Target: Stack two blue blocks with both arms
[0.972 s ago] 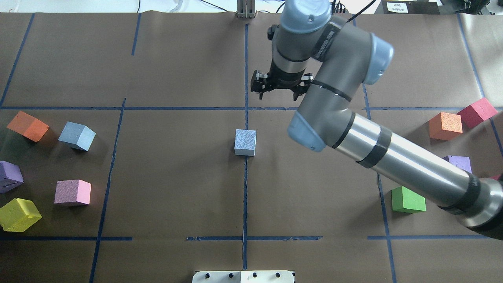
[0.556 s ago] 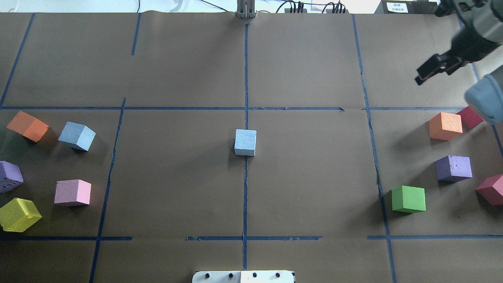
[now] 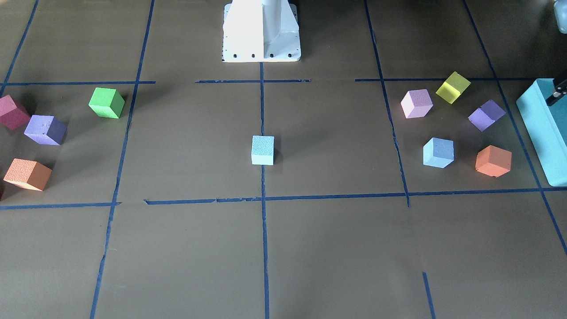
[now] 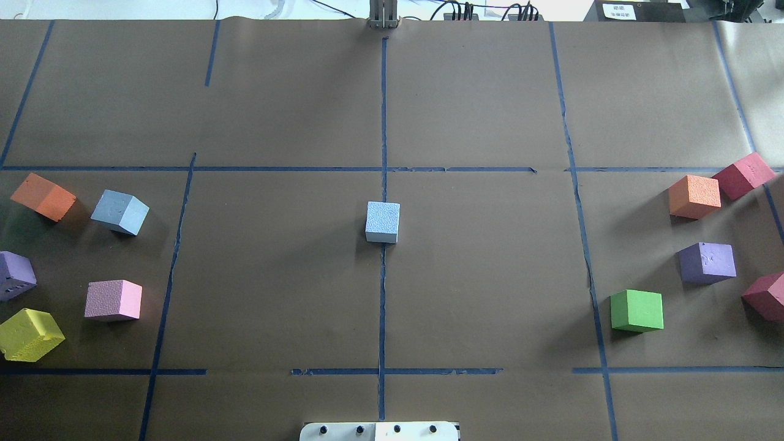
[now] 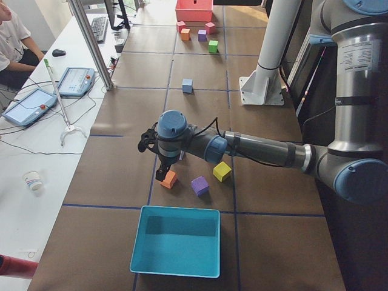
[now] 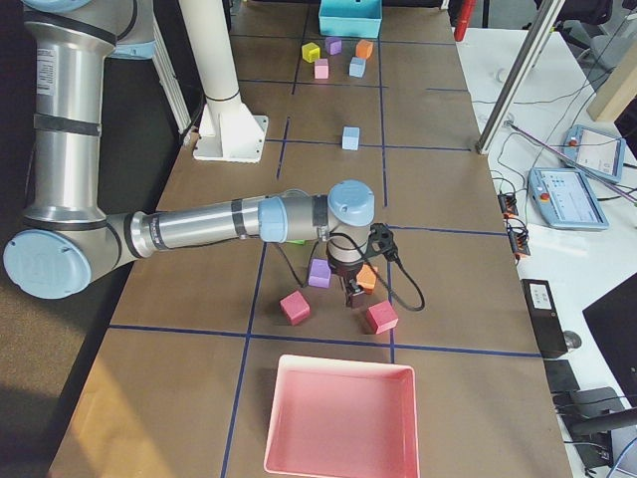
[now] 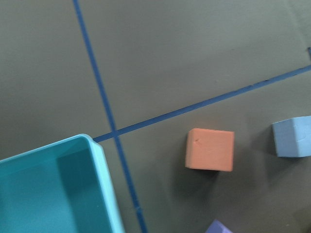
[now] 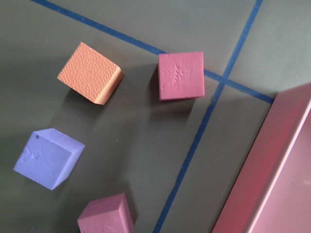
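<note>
One blue block (image 4: 383, 222) sits alone at the table's centre, also in the front view (image 3: 262, 150). The second blue block (image 4: 120, 212) lies on the left among other cubes and shows at the right edge of the left wrist view (image 7: 293, 137). Both arms are out of the overhead view. In the exterior left view the left gripper (image 5: 160, 176) hangs over an orange cube (image 5: 168, 179). In the exterior right view the right gripper (image 6: 353, 297) hangs between an orange cube (image 6: 366, 278) and a red cube (image 6: 381, 317). Both grippers are open.
A turquoise box (image 3: 542, 133) stands past the left cubes, a pink tray (image 6: 338, 418) past the right cubes. Orange, purple, pink and yellow cubes (image 4: 27, 334) lie on the left. Green (image 4: 637, 310), purple, orange and red cubes lie on the right. The white pedestal (image 3: 261, 31) stands at the robot's side.
The right arm has swung from above the table's centre out to the right and left the overhead view. The centre blue block and the other cubes have not moved.
</note>
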Available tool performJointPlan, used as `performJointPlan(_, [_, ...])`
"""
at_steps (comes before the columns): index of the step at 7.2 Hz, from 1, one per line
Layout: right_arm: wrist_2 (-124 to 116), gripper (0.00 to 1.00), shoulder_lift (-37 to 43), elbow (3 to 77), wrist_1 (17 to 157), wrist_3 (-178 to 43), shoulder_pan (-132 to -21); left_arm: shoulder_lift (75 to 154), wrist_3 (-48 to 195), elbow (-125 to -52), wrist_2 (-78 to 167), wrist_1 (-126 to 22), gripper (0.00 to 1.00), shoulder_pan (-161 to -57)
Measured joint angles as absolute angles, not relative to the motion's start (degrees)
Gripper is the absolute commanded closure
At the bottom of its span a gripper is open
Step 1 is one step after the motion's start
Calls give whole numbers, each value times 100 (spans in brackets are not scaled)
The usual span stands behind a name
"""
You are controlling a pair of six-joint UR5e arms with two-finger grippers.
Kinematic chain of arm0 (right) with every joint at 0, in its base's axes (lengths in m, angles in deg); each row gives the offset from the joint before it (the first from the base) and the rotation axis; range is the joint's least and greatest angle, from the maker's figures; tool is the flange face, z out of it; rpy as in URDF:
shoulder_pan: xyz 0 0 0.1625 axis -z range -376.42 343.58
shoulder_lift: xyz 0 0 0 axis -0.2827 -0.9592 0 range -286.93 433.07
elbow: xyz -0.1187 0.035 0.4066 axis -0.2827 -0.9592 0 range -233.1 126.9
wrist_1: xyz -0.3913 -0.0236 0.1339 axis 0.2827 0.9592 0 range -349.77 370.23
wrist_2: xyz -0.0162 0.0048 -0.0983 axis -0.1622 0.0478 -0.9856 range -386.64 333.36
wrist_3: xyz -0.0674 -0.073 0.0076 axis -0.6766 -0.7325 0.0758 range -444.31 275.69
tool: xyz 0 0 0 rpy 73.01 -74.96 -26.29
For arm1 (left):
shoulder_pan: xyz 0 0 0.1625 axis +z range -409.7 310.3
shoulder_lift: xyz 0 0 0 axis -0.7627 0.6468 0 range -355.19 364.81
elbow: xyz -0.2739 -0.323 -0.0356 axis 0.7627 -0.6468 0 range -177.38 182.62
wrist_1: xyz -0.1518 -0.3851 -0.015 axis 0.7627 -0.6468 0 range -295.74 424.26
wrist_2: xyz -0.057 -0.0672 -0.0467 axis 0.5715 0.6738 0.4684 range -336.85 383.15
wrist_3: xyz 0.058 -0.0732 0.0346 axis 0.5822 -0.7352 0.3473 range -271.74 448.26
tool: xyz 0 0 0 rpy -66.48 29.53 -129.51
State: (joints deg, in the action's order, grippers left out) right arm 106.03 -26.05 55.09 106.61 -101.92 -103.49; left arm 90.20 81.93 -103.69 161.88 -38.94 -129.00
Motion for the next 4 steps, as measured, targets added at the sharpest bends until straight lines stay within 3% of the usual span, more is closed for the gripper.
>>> performJointPlan(4, [10648, 0, -2763, 5526, 10648, -9823, -10439, 9303, 5340, -10265, 14742, -5166, 0, -10741])
